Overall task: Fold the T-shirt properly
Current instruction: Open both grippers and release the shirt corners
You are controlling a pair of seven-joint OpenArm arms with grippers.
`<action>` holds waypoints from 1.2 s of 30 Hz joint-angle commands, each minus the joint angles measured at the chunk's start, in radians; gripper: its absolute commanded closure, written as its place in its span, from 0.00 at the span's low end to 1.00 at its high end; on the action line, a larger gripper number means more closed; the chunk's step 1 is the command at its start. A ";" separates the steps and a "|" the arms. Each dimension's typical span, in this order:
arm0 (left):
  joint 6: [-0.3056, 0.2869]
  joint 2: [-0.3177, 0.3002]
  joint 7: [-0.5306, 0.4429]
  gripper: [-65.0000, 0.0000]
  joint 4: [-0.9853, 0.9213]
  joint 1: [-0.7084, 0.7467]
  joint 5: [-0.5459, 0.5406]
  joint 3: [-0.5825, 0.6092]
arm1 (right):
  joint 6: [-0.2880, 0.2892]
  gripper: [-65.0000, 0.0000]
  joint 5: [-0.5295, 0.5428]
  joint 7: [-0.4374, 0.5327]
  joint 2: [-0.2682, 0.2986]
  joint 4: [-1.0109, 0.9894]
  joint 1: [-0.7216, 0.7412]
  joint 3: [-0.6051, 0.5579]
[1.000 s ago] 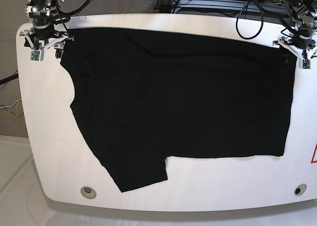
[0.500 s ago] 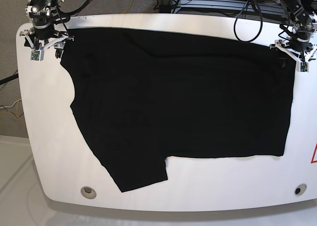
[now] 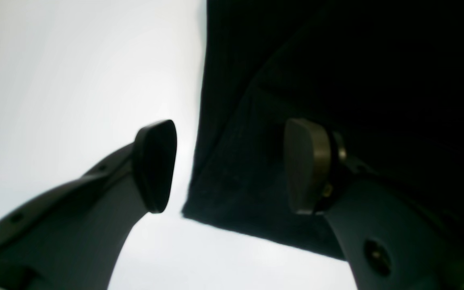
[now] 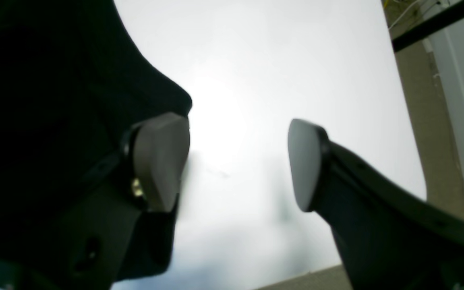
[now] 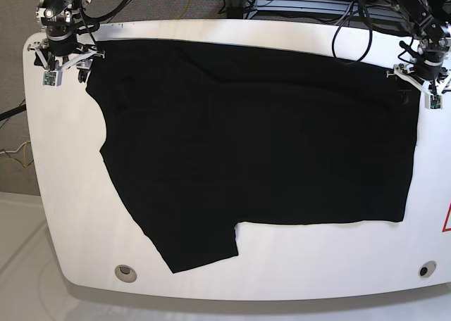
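Right, the T-shirt [image 5: 254, 145] lies spread flat across most of the white table [image 5: 49, 159], one sleeve reaching toward the near left edge. At the far right corner of the cloth, the left gripper [image 5: 421, 76] hangs with its jaws apart, nothing between them. In the left wrist view one pad [image 3: 155, 165] sits over bare table and the other pad [image 3: 306, 165] over the black fabric, straddling the shirt's edge. At the far left corner, the right gripper [image 5: 65, 59] is spread wide too, empty. In its wrist view one fingertip [image 4: 161, 161] is beside the cloth's rounded corner, the other over white table.
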 commanded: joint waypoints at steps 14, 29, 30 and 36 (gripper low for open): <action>0.005 0.048 -0.028 0.40 0.152 -0.011 -0.012 0.002 | -0.005 0.38 0.011 0.021 0.011 0.018 0.004 0.003; 0.005 0.048 -0.028 0.40 0.152 -0.008 -0.010 -0.003 | -0.005 0.38 0.010 0.021 0.010 0.018 0.004 -0.011; 0.005 0.048 -0.028 0.40 0.152 -0.005 -0.010 -0.003 | -0.005 0.38 0.010 0.021 0.010 0.018 0.004 -0.023; 0.005 0.048 -0.028 0.40 0.152 0.012 -0.012 -0.003 | -0.005 0.38 0.008 0.021 0.010 0.022 -0.005 -0.051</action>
